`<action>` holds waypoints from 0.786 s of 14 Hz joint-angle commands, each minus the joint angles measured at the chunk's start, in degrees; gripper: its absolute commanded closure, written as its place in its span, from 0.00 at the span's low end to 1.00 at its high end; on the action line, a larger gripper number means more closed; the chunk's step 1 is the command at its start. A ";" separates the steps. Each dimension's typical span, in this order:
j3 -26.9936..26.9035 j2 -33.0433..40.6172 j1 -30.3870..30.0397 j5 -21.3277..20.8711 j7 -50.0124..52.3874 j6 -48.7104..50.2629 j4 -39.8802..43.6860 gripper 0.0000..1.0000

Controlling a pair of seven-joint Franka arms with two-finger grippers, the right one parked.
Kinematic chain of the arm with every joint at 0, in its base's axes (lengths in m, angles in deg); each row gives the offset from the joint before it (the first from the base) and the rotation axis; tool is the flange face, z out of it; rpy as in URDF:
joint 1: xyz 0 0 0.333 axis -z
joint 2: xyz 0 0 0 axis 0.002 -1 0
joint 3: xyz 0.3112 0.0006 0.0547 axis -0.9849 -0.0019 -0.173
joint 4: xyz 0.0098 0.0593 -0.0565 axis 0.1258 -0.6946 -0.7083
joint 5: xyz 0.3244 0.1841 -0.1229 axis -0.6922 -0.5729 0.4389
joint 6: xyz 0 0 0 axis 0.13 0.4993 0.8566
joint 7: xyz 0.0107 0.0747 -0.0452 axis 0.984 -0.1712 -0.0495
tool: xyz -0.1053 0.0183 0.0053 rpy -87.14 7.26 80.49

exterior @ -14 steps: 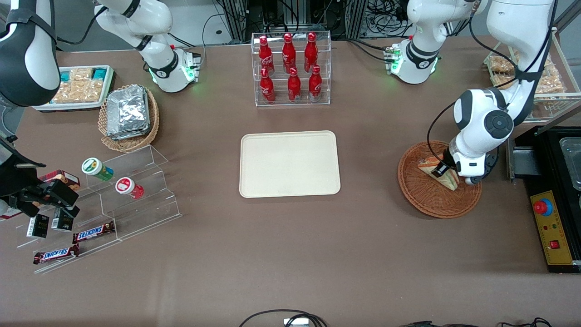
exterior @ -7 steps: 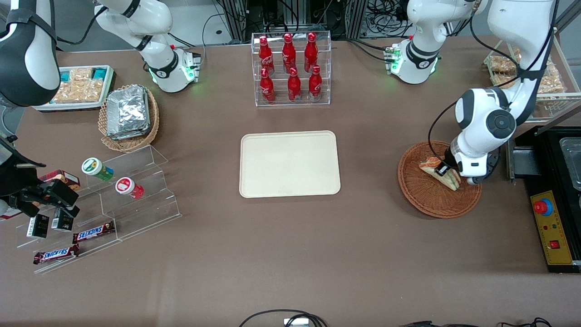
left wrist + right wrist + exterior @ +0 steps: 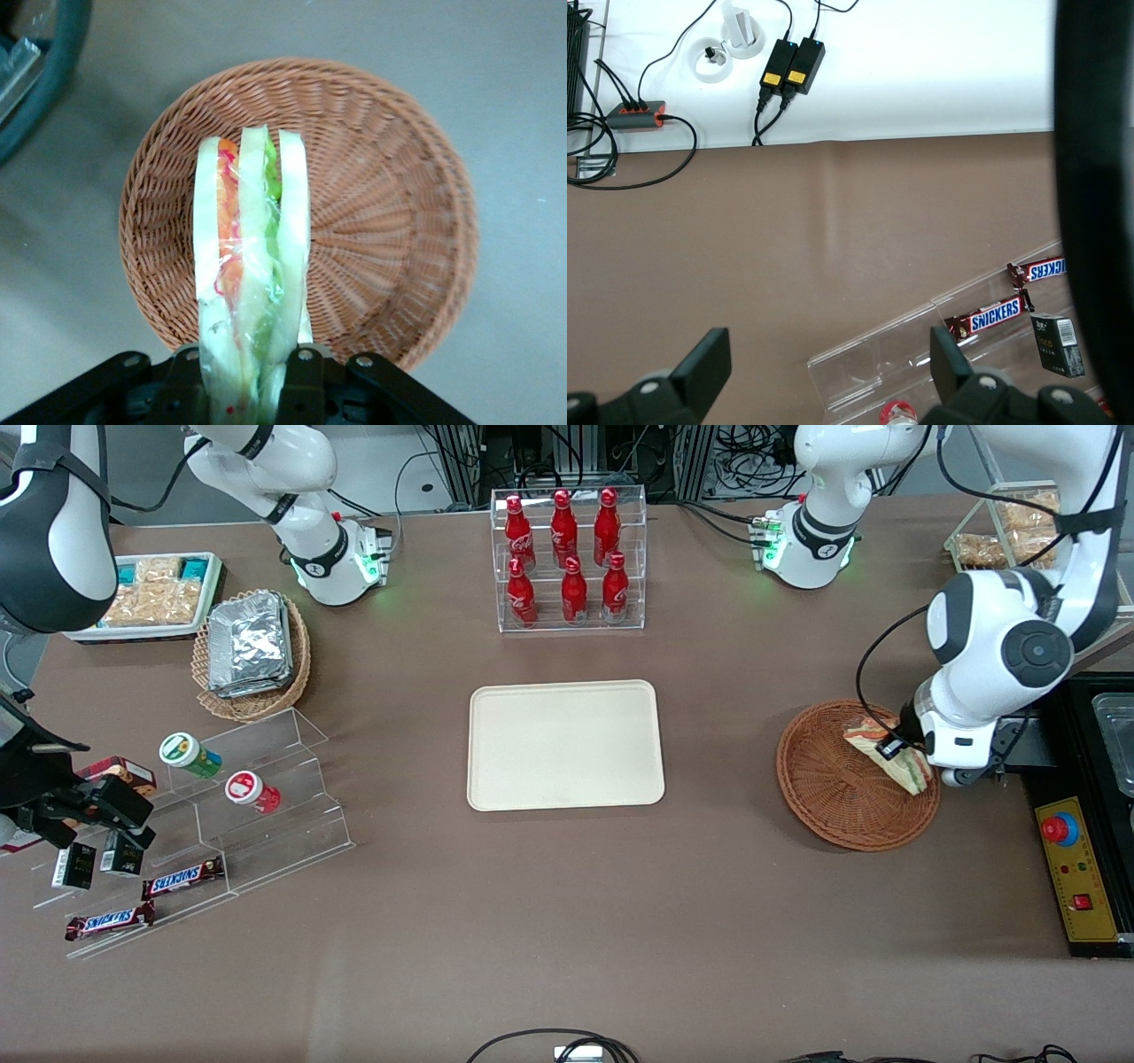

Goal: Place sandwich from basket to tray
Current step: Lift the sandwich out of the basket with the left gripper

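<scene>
One sandwich, one round reddish-brown basket and one cream tray make up the task's things, and the front view shows them at the right of the frame, the right of the frame and the centre respectively. The hand of the working arm is closed on the sandwich, its fingers pressed against both faces of the wrapped wedge; the wrist view shows the sandwich held edge-on above the basket, clear of the weave. In the front view the sandwich sits over the basket's rim on the side nearest the black control box. Counted around the bench: six red bottles in a clear rack at upper centre, one paler wicker basket with silver foil packets at upper left, one white tray of snacks beside it, two small tubs on a clear stepped stand at left, and two Snickers bars at lower left. Against the frames from a second and half a second ago, the hand and sandwich have risen and shifted toward the working arm's end of the bench, from over the basket's middle to over its edge, and the arm's white elbow joint now sits higher and farther toward the right of the frame. The tray carries nothing and everything else lies as it did.
</scene>
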 commanded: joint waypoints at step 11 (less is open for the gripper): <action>22.36 -5.03 0.58 -0.60 -2.17 2.42 9.63 1.00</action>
